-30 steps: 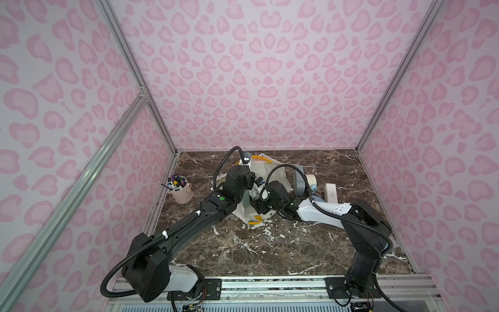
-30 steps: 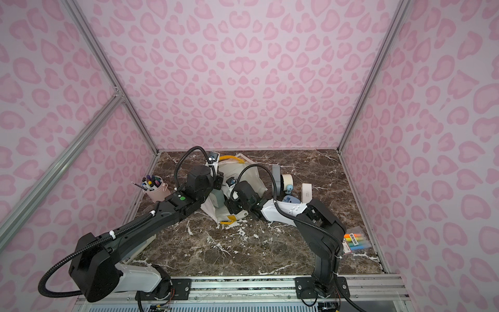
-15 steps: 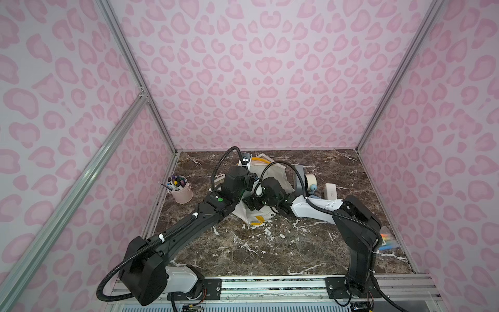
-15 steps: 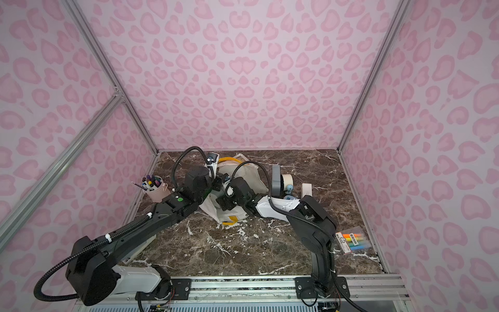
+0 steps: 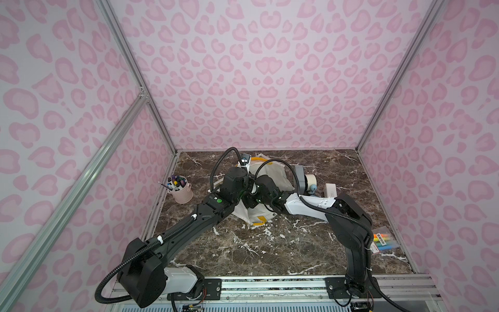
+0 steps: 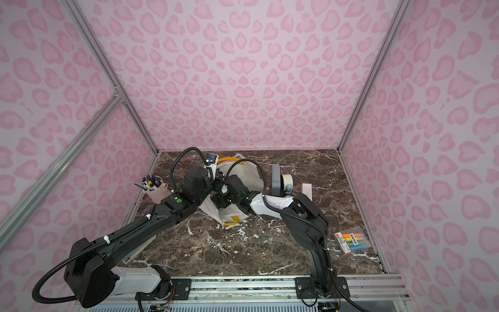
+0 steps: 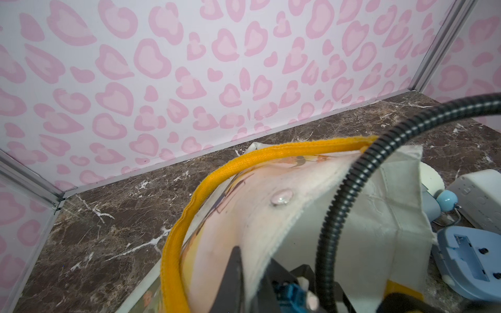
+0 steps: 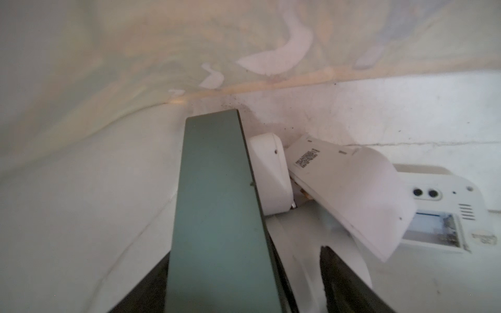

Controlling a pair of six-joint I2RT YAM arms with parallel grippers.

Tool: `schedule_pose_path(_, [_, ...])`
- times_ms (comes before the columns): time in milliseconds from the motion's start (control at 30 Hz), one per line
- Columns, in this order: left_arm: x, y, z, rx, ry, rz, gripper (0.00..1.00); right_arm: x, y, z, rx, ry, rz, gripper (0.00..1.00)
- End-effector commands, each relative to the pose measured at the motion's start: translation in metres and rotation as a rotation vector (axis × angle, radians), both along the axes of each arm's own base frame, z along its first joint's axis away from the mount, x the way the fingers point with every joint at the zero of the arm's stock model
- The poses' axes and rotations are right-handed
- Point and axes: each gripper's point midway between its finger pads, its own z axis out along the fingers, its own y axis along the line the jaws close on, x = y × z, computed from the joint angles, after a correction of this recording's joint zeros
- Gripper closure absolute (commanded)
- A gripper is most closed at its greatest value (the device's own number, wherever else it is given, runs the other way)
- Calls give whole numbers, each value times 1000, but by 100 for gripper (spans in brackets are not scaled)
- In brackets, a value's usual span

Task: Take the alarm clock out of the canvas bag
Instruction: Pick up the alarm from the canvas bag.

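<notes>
Left gripper (image 7: 253, 268) clamps the canvas bag (image 7: 271, 216) at its rim; right gripper (image 8: 238, 271) straddles an alarm clock (image 8: 217, 176) inside it, grip unclear, not yet out

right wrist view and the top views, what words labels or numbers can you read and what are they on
No text is legible.
Black printed label on the white curved casing inside the canvas bag: blurred, unreadable.
Mark on the white device with two round holes: blurred, unreadable.
Label on the highlighter pack: too small to read.
</notes>
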Motion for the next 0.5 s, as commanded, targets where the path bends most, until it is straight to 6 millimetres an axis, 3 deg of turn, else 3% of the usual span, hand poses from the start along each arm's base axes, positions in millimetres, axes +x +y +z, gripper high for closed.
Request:
schedule_pose_path(0, [2, -4, 14, -53, -43, -5, 97, -5, 2, -11, -36, 21, 20, 26])
schedule_pose_path(467, [5, 3, 12, -27, -39, 40, 97, -8, 2, -8, -34, 28, 22, 47])
